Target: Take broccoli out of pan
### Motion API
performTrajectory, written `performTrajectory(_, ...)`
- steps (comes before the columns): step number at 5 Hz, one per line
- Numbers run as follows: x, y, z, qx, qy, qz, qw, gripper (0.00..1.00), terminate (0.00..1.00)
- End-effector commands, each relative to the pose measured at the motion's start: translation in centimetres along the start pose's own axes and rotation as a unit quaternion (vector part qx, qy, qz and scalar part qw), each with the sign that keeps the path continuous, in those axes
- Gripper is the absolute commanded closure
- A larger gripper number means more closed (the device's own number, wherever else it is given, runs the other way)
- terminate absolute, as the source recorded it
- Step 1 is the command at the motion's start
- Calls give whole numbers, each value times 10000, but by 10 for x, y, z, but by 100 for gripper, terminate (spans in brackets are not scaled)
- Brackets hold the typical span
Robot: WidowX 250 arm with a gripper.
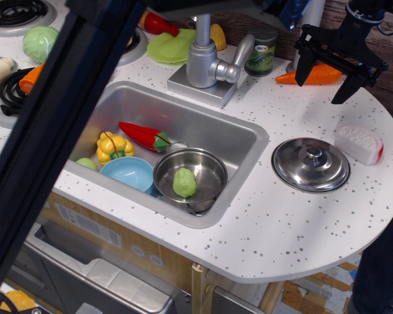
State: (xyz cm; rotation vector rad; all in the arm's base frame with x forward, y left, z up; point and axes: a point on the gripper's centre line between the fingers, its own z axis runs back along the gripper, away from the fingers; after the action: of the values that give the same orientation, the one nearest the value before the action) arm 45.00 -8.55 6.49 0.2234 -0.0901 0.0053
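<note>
Small light-green egg-shaped plastic broccoli [184, 182] in round shiny steel pan [190, 176]: prob. light, stiff, slick; pinch across narrow middle. Black end effector [328, 77] at 2 o'clock, wide open, empty.
</note>
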Motion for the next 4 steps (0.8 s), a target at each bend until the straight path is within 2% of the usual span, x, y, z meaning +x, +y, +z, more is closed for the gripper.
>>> performTrajectory(1, 0, 0, 0, 0, 0, 0, 10000, 0, 0)
performTrajectory(3, -44, 81, 35, 938, 57, 182, 9954, 0, 0)
performTrajectory(4, -70, 108, 33, 943, 100, 205, 9953, 0, 0)
